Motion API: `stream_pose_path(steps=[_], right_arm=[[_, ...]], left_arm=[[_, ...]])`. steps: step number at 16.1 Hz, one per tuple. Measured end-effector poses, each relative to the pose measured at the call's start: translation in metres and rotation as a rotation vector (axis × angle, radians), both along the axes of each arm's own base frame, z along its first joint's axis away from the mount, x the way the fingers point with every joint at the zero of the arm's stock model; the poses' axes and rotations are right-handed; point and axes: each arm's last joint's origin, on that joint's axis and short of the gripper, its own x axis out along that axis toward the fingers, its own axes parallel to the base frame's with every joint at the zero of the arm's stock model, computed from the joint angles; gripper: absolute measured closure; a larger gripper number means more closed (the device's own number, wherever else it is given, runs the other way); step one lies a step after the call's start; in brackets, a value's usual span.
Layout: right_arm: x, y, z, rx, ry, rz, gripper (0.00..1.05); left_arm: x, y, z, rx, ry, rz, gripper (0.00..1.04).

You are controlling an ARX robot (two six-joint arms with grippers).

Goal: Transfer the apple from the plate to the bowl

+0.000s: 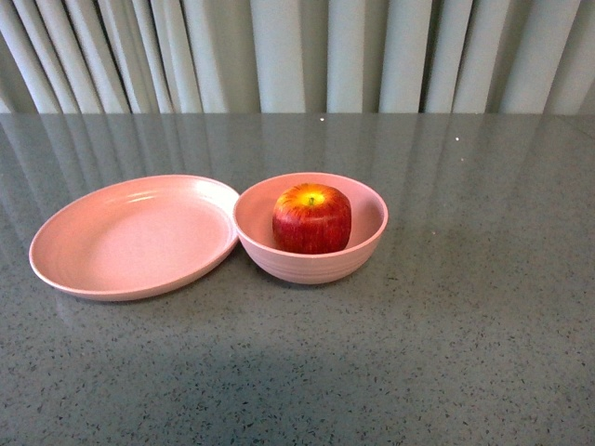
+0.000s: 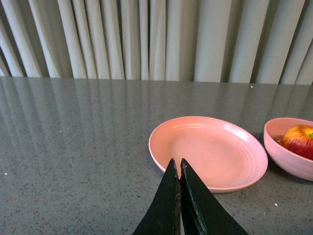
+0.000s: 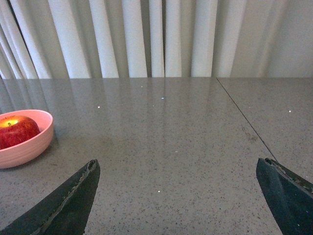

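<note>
The red apple point(image 1: 311, 219) with its yellow top rests upright inside the deep pink bowl point(image 1: 361, 255) near the table's middle. Touching the bowl's left rim lies the shallow pink plate point(image 1: 130, 237), with nothing on it. Neither arm appears in the front view. My left gripper point(image 2: 177, 162) is shut with nothing held, its tips hovering before the near rim of the plate point(image 2: 208, 149); the bowl point(image 2: 286, 159) and apple point(image 2: 299, 139) show off to one side. My right gripper point(image 3: 178, 161) is open over bare tabletop, well apart from the bowl point(image 3: 27, 144) holding the apple point(image 3: 17, 130).
A grey speckled tabletop point(image 1: 465, 353) carries the dishes. Pale pleated curtains point(image 1: 297, 56) hang behind the table's far edge. A thin seam point(image 3: 244, 120) runs across the tabletop in the right wrist view.
</note>
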Motion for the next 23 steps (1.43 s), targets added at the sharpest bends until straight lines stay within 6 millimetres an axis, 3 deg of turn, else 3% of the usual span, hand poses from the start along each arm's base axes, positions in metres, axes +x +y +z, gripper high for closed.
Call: stream_pose_path(steps=[7, 12, 14, 17, 23], right_arm=[[0.0, 0.0, 0.0, 0.0, 0.0, 0.0, 0.07], [0.0, 0.0, 0.0, 0.0, 0.0, 0.0, 0.07], [0.0, 0.0, 0.0, 0.0, 0.0, 0.0, 0.07], [0.0, 0.0, 0.0, 0.0, 0.0, 0.0, 0.07], [0.0, 0.0, 0.0, 0.0, 0.0, 0.0, 0.07]], left_arm=[[-0.013, 0.0, -0.007, 0.0, 0.059, -0.003, 1.04], [-0.016, 0.0, -0.003, 0.001, 0.008, 0.001, 1.04], [-0.016, 0.0, -0.003, 0.0, 0.008, 0.0, 0.62], [-0.016, 0.0, -0.003, 0.0, 0.008, 0.0, 0.27], [-0.016, 0.0, -0.003, 0.002, 0.008, 0.0, 0.05]])
